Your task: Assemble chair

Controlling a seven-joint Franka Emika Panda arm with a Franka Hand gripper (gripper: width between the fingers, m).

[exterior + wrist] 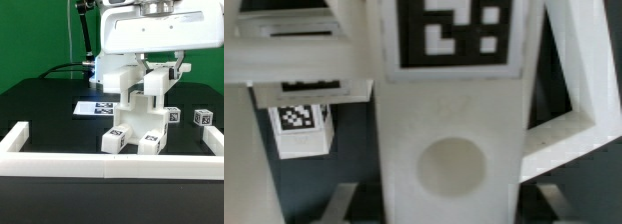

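Tool point(150, 76) is clamped about half shut on a level part of the chair point(135, 118), which is stood on the worktop point(40, 110) just inside the rail point(100, 160). If it is pressed off-axis, the part could be jammed or the chair toppled.

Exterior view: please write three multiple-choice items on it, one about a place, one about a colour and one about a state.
1. Where does the marker board lie from the chair?
A. On top of it.
B. Behind it, toward the exterior view's left.
C. Leaning upright against it.

2. What colour is the table?
A. Black.
B. White.
C. Red.

3. How is the gripper?
A. Open, far from the chair.
B. Out of view.
C. Shut on the chair.

Answers:
1 B, the tagged sheet lies flat beyond the chair's base.
2 A, the surface around the parts is black.
3 C, it is closed on a level part of the chair.
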